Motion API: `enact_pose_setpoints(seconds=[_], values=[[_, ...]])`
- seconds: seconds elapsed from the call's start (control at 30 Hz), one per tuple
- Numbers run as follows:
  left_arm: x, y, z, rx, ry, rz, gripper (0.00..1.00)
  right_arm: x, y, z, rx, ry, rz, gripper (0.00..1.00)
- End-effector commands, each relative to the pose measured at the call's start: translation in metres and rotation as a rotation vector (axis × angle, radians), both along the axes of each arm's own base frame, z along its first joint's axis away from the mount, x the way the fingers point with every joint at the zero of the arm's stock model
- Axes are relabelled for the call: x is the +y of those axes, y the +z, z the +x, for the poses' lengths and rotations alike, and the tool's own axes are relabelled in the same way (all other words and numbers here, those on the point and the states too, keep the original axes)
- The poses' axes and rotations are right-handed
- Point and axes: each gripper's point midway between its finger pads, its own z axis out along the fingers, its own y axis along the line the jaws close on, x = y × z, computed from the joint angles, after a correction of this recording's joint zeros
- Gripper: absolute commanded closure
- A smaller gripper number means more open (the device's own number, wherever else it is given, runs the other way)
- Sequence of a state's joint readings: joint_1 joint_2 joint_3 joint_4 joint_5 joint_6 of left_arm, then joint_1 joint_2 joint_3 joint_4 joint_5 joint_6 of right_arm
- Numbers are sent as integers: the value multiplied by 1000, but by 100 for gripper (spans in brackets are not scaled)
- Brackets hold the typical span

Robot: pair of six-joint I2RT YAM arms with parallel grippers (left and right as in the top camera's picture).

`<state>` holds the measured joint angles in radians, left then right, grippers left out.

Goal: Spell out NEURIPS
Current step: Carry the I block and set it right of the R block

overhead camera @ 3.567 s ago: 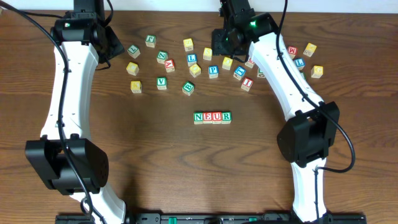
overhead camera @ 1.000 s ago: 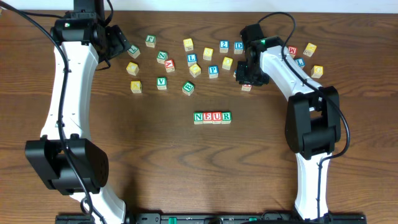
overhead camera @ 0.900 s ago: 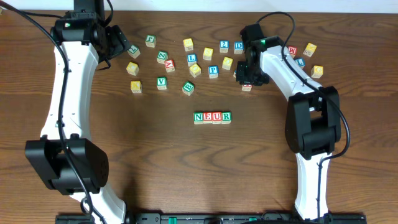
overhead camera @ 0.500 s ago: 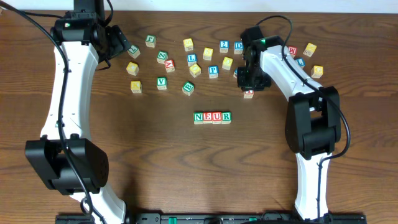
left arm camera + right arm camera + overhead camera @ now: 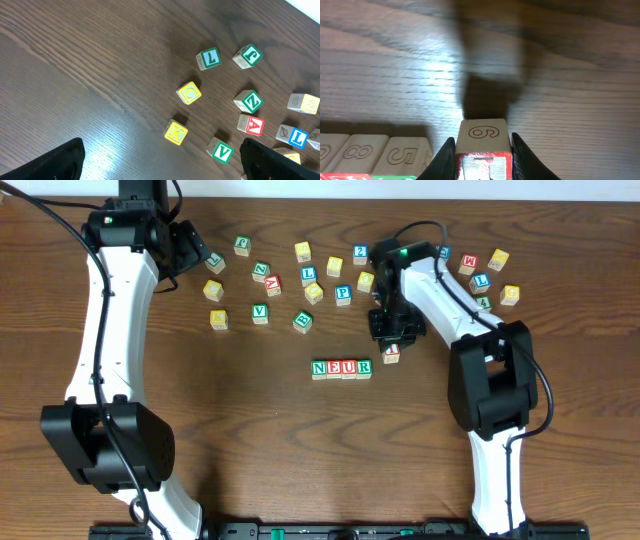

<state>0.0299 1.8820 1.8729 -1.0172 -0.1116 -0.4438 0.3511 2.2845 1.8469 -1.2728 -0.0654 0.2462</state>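
I have the brown wood table from above, with the white left arm reaching to the far left corner and the right arm bent in toward the middle. The loose cubes lie scattered along the far side.

Only the overhead view shows the row of four cubes whole. It reads N, E, U, R, its long axis runs left to right across the table, and the letters stand upright as seen from the near edge. My right wrist camera catches just the row's end, showing pale faces with outlined digits that the overhead cannot see.

The right gripper is pinching the red-framed cube, one finger on each side. A pale face with an outlined 6 points toward the camera, and the red frame sits below it. From above, that cube is just beside the R end of the row, a little toward the far side. I cannot tell whether it rests on the wood.

The left gripper is spread wide over bare table, its dark fingertips at the frame's lower corners. Its camera lets me read nearby letters: a green L cube, a yellow C cube, a yellow K cube and a green V cube.
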Motion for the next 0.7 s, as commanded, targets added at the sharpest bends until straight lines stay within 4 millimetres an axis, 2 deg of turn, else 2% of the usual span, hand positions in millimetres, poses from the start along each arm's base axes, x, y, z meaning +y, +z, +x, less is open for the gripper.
enact_pose_setpoints(seconds=[0.0, 0.37, 0.67], values=[[3, -5, -1, 17, 2, 14, 2, 9, 7, -3, -6, 14, 12, 80], [3, -5, -1, 17, 2, 14, 2, 23, 9, -27, 57, 31, -13, 78], [3, -5, -1, 17, 2, 13, 2, 21, 10, -32, 76, -10, -30, 78]])
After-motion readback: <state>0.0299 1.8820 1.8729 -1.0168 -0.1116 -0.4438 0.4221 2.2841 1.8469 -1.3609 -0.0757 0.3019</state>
